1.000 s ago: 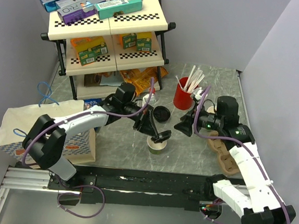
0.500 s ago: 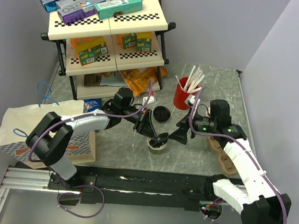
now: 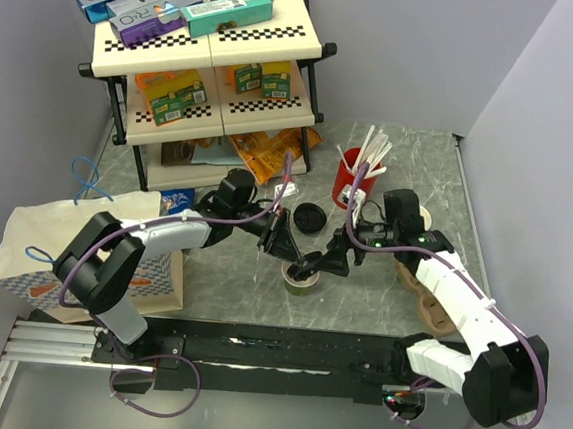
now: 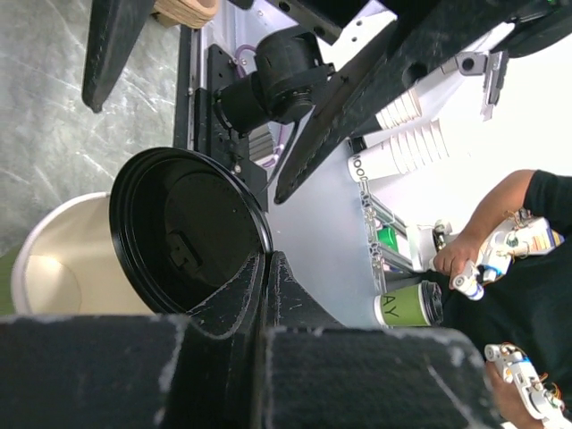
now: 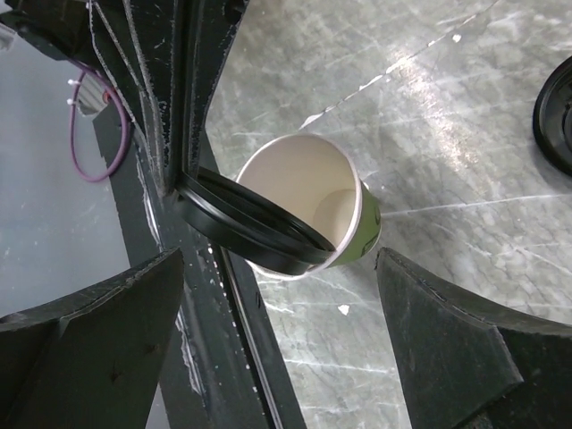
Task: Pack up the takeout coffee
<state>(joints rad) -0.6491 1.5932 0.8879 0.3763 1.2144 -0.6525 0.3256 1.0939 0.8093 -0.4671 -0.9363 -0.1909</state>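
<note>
Upright on the marble table (image 3: 411, 165), green paper cup (image 3: 299, 281), mouth up, long axis vertical, between the two grippers. Counted: one green cup, two black lids, one red cup (image 3: 349, 188) of white sticks. Held lid (image 3: 308, 267) tilted over the cup's rim, pinched tight in the left gripper (image 3: 296, 259); other lid (image 3: 311, 217) flat on the table. Right gripper (image 3: 334, 263) spread wide, empty, closer to the cup than a second ago.
</note>
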